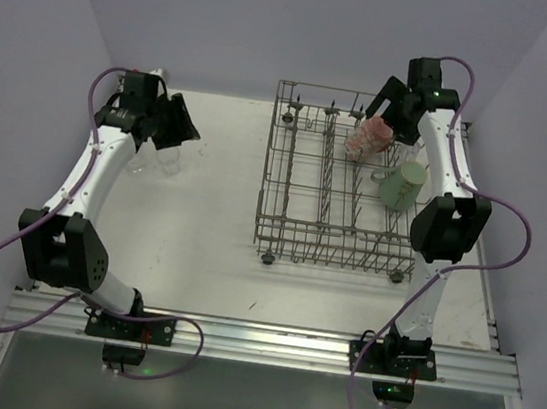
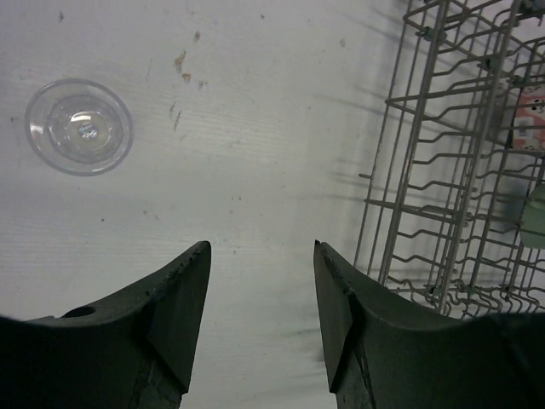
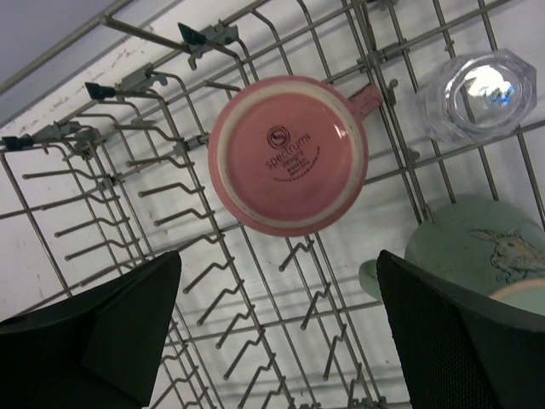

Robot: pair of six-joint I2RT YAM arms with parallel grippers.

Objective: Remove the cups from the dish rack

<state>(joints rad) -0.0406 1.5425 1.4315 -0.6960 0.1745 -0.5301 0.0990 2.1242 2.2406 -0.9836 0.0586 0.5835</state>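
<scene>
The grey wire dish rack [image 1: 292,217] stands right of centre. A pink-red cup [image 3: 288,153] sits upside down on its tines, with a clear glass tumbler [image 3: 475,94] and a mint-green mug [image 3: 477,251] beside it. My right gripper [image 3: 279,256] hovers open above the rack's far right corner, just short of the pink cup [image 1: 368,136], with nothing between its fingers. My left gripper [image 2: 261,247] is open over bare table at the far left. A clear tumbler [image 2: 78,126] stands upright on the table ahead and to the left of it. Two tumblers [image 1: 138,159] show there from above.
The rack's left wall [image 2: 400,170] rises close to the right of my left gripper. The mint mug [image 1: 400,186] stands near the rack's right side, next to the right arm's elbow [image 1: 444,227]. Purple walls close in the table at the back and sides.
</scene>
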